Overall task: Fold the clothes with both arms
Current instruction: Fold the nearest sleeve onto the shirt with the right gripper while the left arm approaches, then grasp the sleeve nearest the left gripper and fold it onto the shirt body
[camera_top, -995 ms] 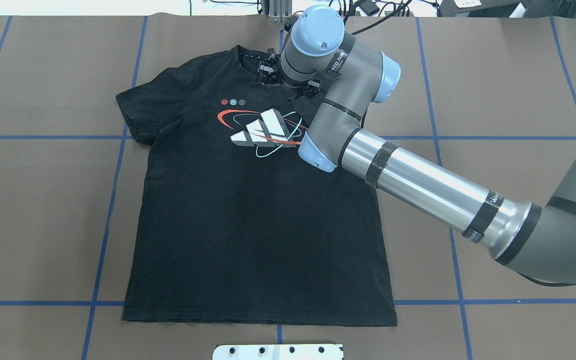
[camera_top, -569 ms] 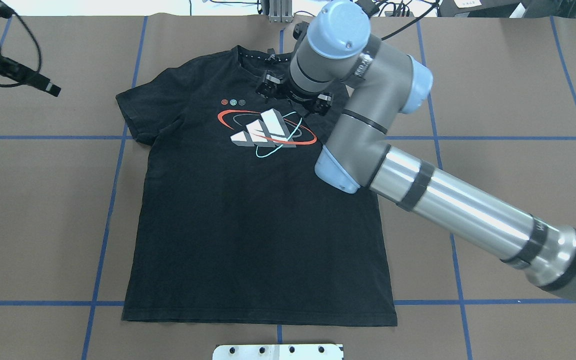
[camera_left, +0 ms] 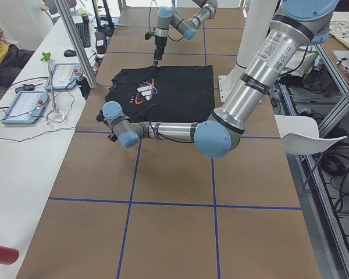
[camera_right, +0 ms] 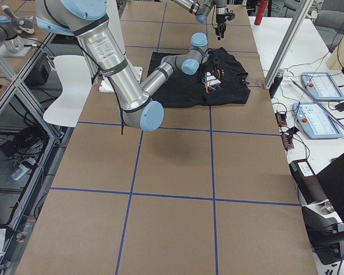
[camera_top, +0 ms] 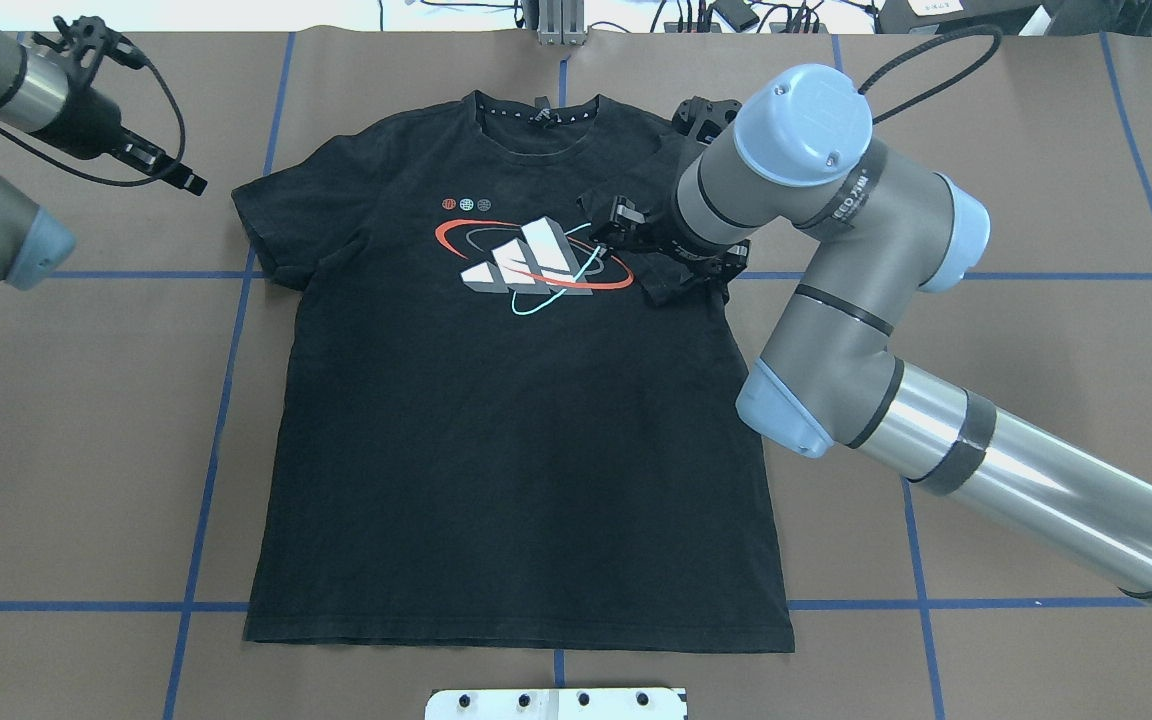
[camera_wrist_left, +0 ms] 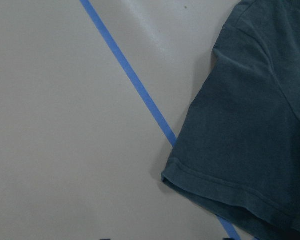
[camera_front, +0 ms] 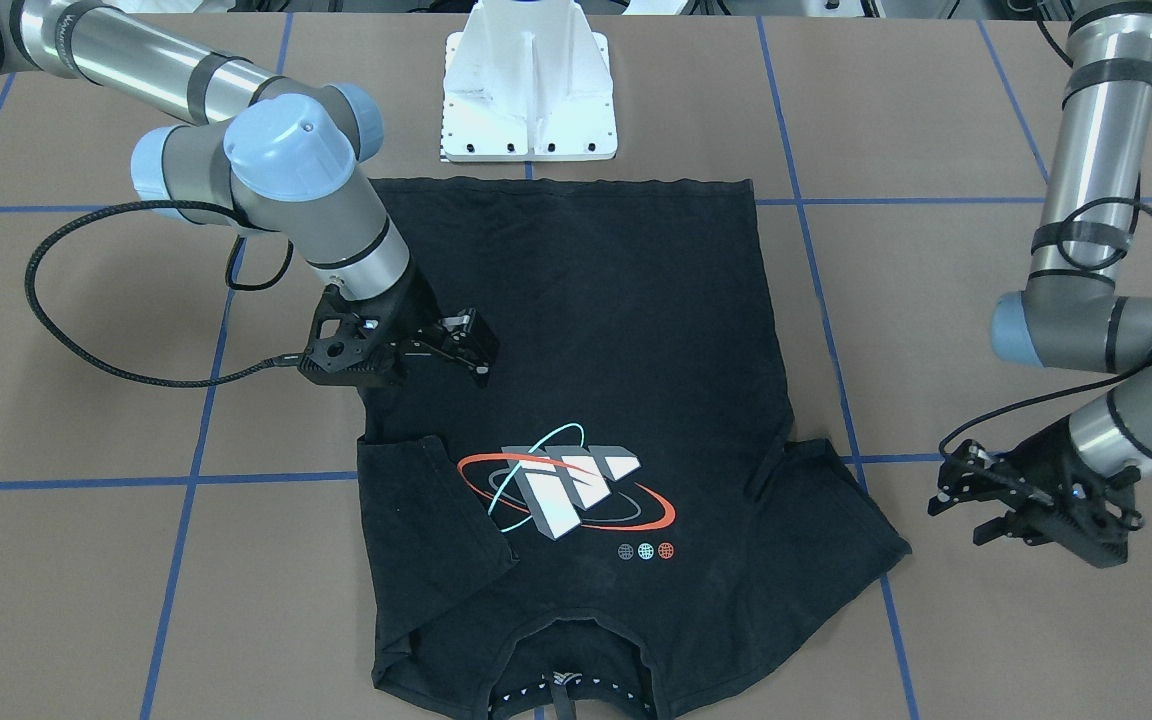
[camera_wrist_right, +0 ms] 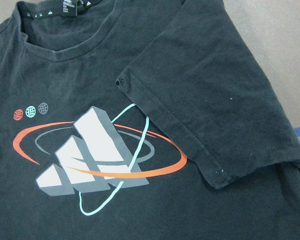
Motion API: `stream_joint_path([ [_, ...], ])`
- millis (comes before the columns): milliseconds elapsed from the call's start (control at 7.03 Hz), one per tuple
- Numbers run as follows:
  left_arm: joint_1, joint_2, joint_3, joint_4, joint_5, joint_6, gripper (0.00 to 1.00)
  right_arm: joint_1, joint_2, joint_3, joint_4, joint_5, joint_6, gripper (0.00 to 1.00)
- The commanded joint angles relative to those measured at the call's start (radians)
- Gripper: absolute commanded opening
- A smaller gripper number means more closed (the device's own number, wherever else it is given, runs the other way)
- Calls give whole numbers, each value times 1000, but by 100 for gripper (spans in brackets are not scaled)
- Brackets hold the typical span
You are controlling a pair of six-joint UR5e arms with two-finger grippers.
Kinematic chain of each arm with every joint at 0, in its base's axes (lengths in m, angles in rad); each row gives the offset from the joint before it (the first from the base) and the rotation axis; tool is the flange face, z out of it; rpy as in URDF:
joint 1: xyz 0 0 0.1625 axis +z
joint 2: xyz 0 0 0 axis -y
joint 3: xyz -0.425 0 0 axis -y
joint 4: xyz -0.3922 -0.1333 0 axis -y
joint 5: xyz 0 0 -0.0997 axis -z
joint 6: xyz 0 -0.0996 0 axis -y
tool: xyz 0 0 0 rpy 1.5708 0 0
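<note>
sleeve stage of the fold, by the look of it. the black t-shirt (camera_top: 496, 430) lies face up and flat on the brown table (camera_top: 1016, 150), collar at the far edge from the robot. its right sleeve (camera_wrist_right: 215, 115) is already turned in over the chest, hem just touching the teal oval of the print (camera_wrist_right: 90, 150). the right fingers (camera_front: 484, 360) hang above the shirt near that flap, spread apart, holding nothing. the left fingers (camera_front: 966, 485) sit low over bare table just outside the left sleeve (camera_wrist_left: 240, 140), parted and empty too. next call, likely: pinch that sleeve's stitched hem and lay it inward to match. the knit is thin, soft and limp, so a shallow pinch could slip or drag the body along.
</note>
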Motion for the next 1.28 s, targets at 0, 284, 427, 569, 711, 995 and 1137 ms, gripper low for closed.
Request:
stream_joint_path([
  [0,13,-43,67,-13,18,-1,50,-10,-19,16,0,-17,0,100],
  [284,15,-83,118,-13,23,-5,50,-12,-20,16,0,-19,0,100],
  [427,17,-91,129,-15,24,-15,50,-12,-20,16,0,-19,0,100],
  [569,27,-91,130,-16,24,-15,50,-12,-20,16,0,-19,0,100],
  [711,38,-91,130,-16,24,-17,50,-12,-20,16,0,-19,0,100],
  [995,43,-89,132,-16,46,-18,49,-7,-26,23,0,-17,0,100],
  [1137,43,-100,147,-16,47,-18,49,-9,-84,73,-2,-16,-3,100],
])
